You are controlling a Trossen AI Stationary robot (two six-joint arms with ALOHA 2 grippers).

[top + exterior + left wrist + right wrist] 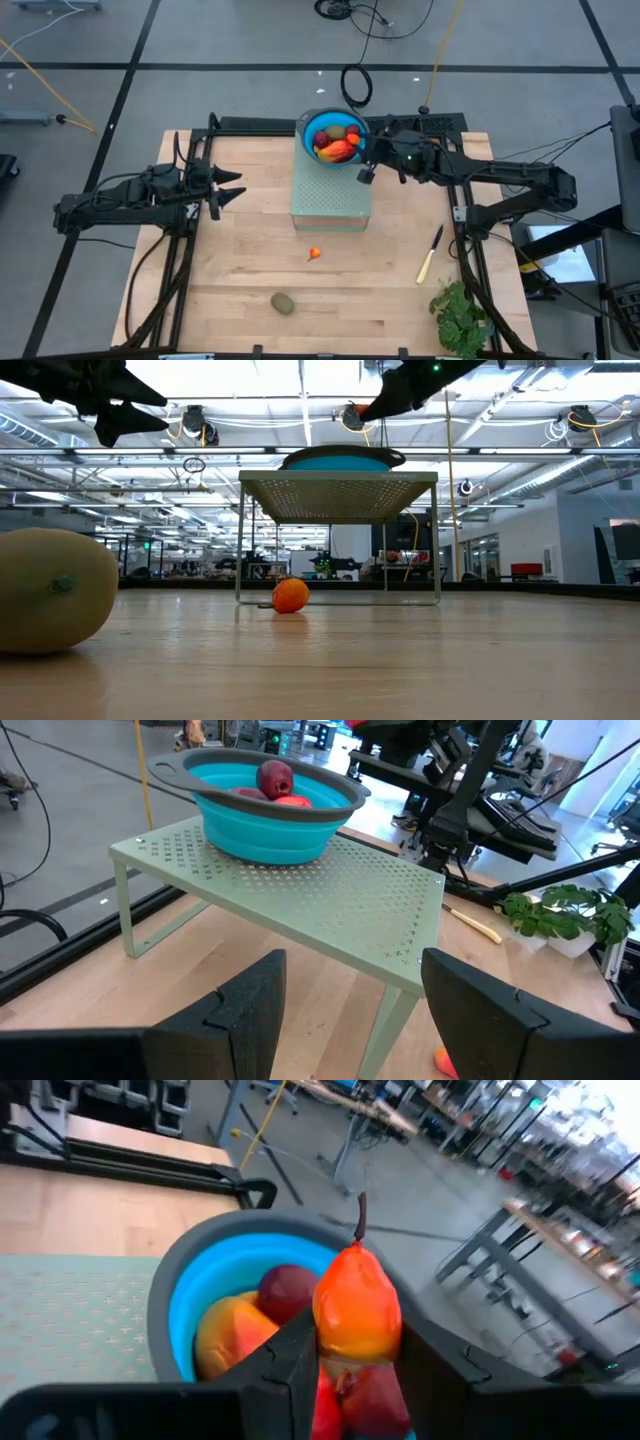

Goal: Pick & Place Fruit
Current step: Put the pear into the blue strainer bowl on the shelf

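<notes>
A blue bowl (308, 128) stands on a green perforated shelf (330, 200) at the table's far middle and holds dark red and orange fruits (275, 775). My right gripper (357, 1365) is shut on an orange-red pear-shaped fruit (357, 1305) over the bowl's right side. A tiny orange fruit (314, 254) and a brownish-green oval fruit (283, 302) lie on the bare wood nearer the front. At the left of the table my left gripper (232, 195) stands open, pointing at the shelf, with nothing between its fingers. My right gripper pinches the pear-shaped fruit by its lower body (350, 1352) between the two fingers. The fingers come nearly level from the table's right side. The fruit stands with its dark stem (361, 1215) away from the fingers, lifted clear above the fruits in the bowl.
A yellow-handled knife (430, 255) lies at the right of the table and a leafy green bunch (462, 318) at the near right corner. Black frame rails (470, 250) run along both side edges. Bare wood lies between the shelf and the front edge.
</notes>
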